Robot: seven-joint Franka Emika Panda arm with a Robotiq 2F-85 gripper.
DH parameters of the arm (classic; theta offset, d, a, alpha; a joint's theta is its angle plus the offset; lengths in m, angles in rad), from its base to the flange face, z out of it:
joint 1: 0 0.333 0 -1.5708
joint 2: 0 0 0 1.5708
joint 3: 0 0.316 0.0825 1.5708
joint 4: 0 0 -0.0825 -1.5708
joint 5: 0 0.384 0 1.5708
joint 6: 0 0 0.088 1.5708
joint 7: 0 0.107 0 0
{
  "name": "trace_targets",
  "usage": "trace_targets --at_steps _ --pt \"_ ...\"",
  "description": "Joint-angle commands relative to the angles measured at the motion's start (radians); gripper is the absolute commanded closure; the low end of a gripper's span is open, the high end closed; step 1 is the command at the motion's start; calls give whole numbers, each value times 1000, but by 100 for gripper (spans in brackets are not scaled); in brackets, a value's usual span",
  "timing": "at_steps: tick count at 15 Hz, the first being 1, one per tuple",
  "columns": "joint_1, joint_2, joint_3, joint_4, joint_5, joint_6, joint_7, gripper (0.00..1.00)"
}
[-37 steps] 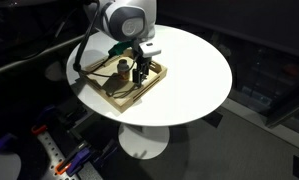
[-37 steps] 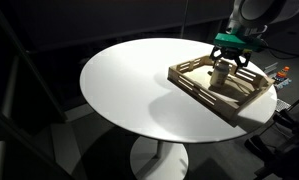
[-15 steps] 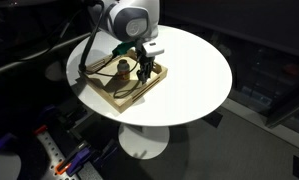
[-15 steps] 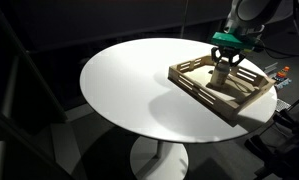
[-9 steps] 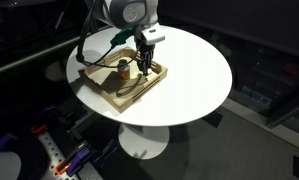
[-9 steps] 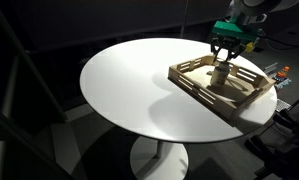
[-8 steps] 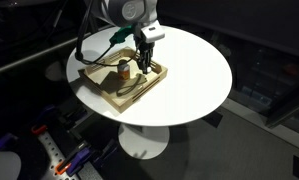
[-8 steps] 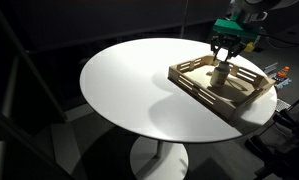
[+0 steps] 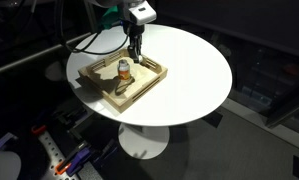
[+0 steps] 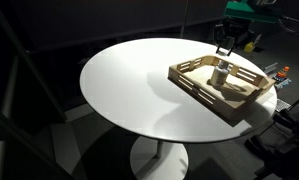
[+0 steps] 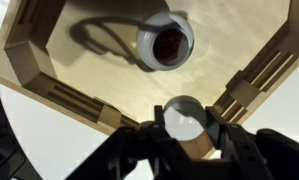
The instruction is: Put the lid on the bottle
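The amber bottle (image 9: 123,68) stands upright inside the wooden tray (image 9: 101,88), also seen as the bottle (image 10: 221,73) in the tray (image 10: 203,95). From above in the wrist view, the bottle (image 11: 166,42) shows an open, uncapped mouth on the tray floor (image 11: 94,60). My gripper (image 11: 184,120) is shut on the round white lid (image 11: 184,112), which sits between the two dark fingers. In both exterior views the gripper (image 9: 135,55) (image 10: 227,50) hangs above the tray, higher than the bottle and a little to its side. The lid is too small to make out there.
The tray sits near one edge of a round white pedestal table (image 9: 194,70) (image 10: 129,80). Raised slatted walls (image 11: 259,70) ring the tray. Dark floor and cluttered equipment surround the table.
The gripper has lifted from down inside the tray beside the bottle to well above it, and has closed on the lid. The bottle has stayed upright in place.
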Motion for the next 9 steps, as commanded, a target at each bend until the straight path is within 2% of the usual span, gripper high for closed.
trace_targets --at_steps 1,9 --pt "-18 -96 35 -68 -12 -44 -57 81" --pt "-28 -153 82 -114 -18 -123 -113 81"
